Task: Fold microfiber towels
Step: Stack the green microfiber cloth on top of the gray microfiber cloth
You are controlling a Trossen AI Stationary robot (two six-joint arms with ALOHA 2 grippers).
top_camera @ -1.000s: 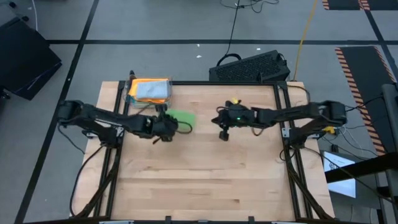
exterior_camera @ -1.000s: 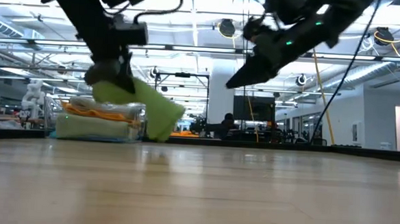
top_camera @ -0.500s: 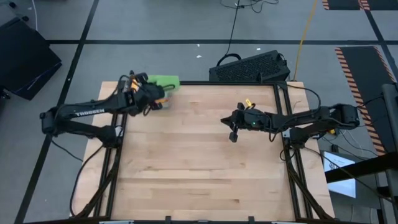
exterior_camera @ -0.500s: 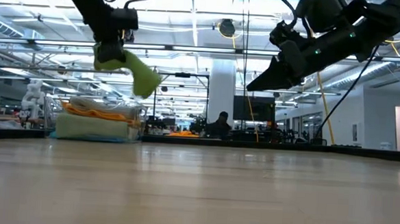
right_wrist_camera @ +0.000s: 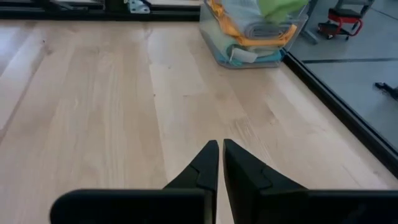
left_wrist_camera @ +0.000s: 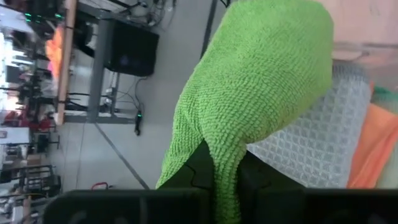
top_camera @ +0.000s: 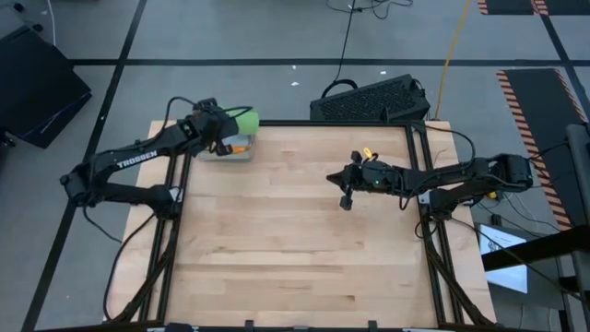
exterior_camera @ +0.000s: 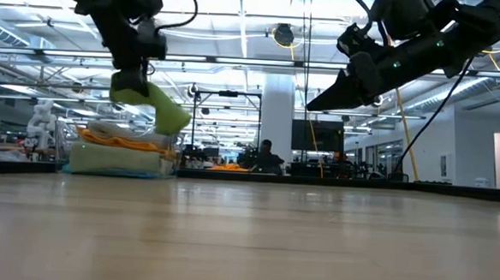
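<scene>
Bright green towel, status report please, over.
Left gripper shut on the bright green towel, above the stack of folded towels at the table's far left corner. Right gripper shut, empty, mid-table. Nothing in the way.

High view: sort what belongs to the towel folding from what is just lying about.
Job:
- bright green towel, pinched in left tool
- stack of folded towels in clear bin

Lying about:
- black mesh-covered case
- yellow cable
</scene>
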